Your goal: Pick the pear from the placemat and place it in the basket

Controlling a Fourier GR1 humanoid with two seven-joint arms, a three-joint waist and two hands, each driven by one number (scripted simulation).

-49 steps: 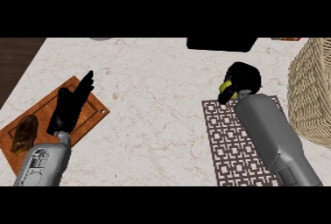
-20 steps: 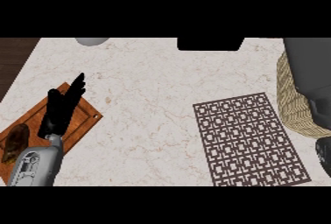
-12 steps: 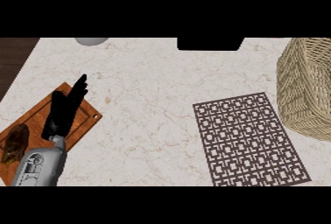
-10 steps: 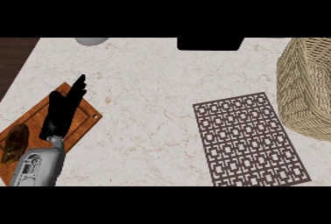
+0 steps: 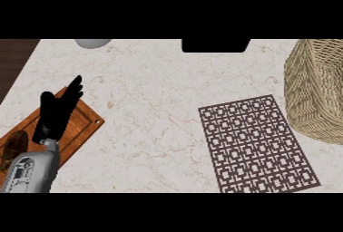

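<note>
The surface (image 5: 154, 90) is creamy white marble, threaded with thin tan and rust veins. At 4 o'clock the placemat (image 5: 258, 145) is dark brown, a lattice of small square motifs in even rows, the pale marble showing through the gaps. At 3 o'clock the basket (image 5: 315, 90) is straw-tan wicker in fine woven ribs. At 8 o'clock the board (image 5: 84, 126) is reddish-brown wood with a darker rim. The left robot hand (image 5: 57, 113) is plain black and its forearm (image 5: 33, 172) is grey. A lump (image 5: 13, 145) at 8 o'clock is dark brown. At 11 o'clock a disc (image 5: 92, 43) is pale grey, at 12 o'clock a block (image 5: 216, 45) is black, and at 10 o'clock a strip (image 5: 13, 59) is dark brown wood.
</note>
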